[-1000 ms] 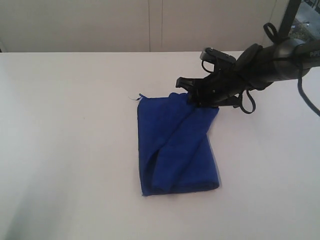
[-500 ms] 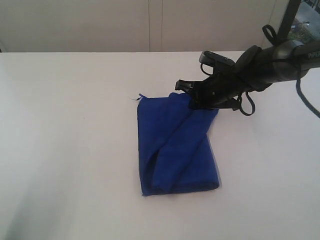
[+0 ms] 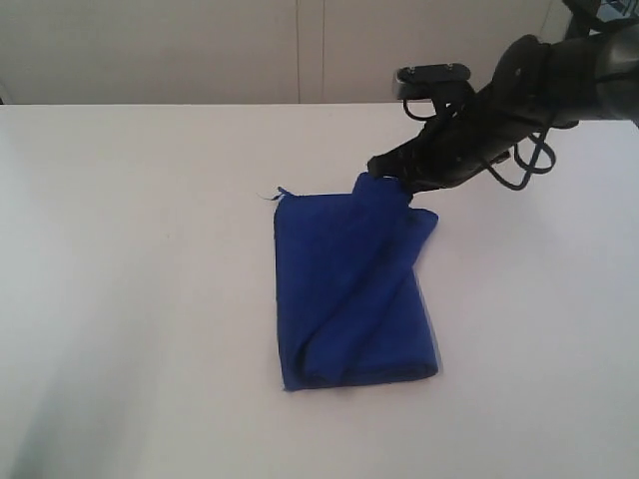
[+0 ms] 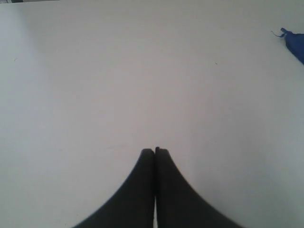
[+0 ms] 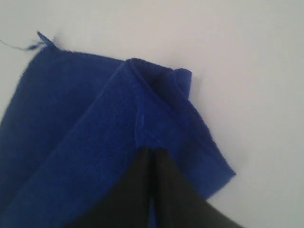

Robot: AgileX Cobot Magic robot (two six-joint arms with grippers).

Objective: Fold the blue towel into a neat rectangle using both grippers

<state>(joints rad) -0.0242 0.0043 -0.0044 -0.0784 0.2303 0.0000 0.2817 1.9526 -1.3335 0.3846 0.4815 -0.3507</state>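
The blue towel (image 3: 349, 289) lies folded lengthwise on the white table (image 3: 150, 259), with a loose diagonal flap on top. My right gripper (image 3: 391, 182) is shut on the towel's far edge, pinching it up into a small peak. In the right wrist view the towel (image 5: 95, 118) forms a ridge that runs to the closed right gripper (image 5: 153, 149). A thread tag (image 3: 270, 195) sticks out at the far left corner. My left gripper (image 4: 155, 151) is shut on nothing over bare table, with only the towel's corner (image 4: 297, 45) at the picture's edge. The exterior view does not show the left gripper.
A pale wall (image 3: 300, 50) runs behind the table's far edge. Black cables (image 3: 524, 165) hang in loops from the right arm near the towel's far right corner.
The right arm has risen and swung a little to the right. The towel's far edge has come up with the gripper into a peak. The rest of the towel has not shifted.
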